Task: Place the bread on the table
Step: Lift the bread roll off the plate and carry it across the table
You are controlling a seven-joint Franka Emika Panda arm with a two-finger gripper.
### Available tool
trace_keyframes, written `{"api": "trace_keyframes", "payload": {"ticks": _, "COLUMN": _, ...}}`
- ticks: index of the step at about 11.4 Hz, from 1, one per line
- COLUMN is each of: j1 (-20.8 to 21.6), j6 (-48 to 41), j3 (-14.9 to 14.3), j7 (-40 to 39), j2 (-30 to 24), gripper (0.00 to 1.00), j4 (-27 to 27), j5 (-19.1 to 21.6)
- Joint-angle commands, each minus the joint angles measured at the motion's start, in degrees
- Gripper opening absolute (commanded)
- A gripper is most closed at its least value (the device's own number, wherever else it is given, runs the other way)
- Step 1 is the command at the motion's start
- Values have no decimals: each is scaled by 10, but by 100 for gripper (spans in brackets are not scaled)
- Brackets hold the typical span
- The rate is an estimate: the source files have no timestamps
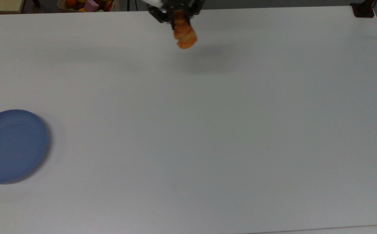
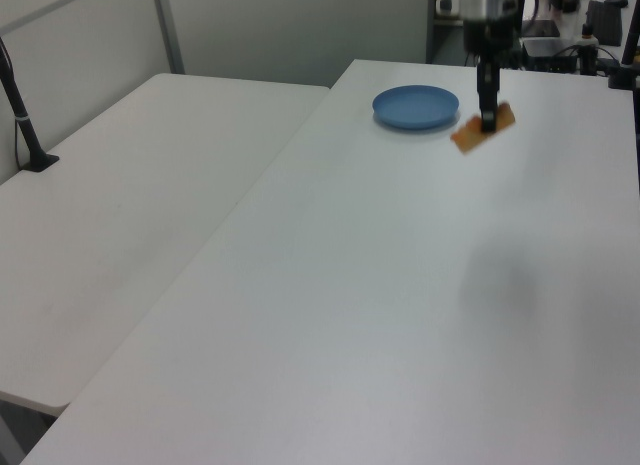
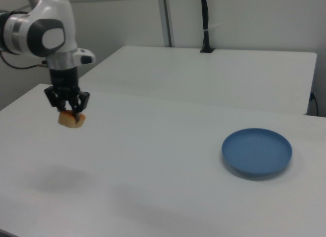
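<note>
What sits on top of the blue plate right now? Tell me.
Nothing: the blue plate lies bare on the table. The bread hangs clamped in the gripper, above the tabletop, well away from it.

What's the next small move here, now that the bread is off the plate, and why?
Probably keep carrying the bread sideways, further from the plate, while lowering it toward the table. The gripper is shut on the bread, which hangs well above the white surface, with its shadow lying apart below it. The blue plate sits far off, so the table ahead looks free for setting it down.
</note>
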Motion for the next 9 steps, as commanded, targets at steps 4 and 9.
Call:
{"api": "trace_keyframes", "payload": {"ticks": 4, "j1": 47, "j6": 83, "j3": 164, "j7": 114, "j2": -22, "gripper": 42, "j4": -141, "j5": -14}}
{"api": "trace_keyframes", "payload": {"ticks": 9, "j1": 50, "j6": 251, "j3": 247, "j7": 261, "j2": 22, "gripper": 42, "j4": -184, "j5": -66}}
